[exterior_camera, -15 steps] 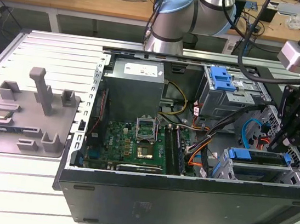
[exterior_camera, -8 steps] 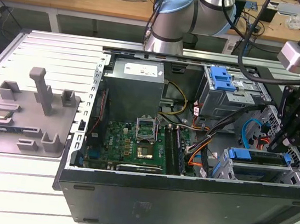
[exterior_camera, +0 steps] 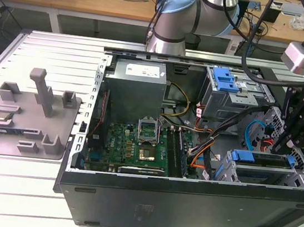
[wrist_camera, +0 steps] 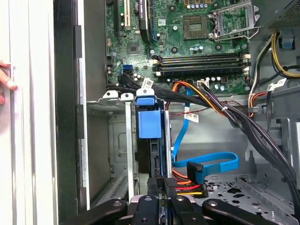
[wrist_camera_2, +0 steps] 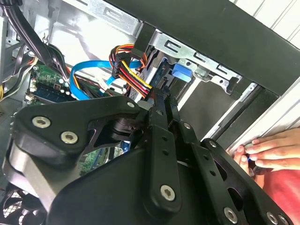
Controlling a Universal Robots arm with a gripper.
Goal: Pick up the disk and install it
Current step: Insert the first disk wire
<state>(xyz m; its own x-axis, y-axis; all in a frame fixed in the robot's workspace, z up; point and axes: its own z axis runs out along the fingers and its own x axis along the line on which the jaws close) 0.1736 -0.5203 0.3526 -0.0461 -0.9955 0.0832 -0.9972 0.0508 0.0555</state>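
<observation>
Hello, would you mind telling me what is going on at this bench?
The robot arm's gripper is down inside the open computer case, at the end of the disk. The disk stands on edge in a drive cage next to the motherboard, at the exterior view's right. A person's hands are over the table beside the case.
</observation>
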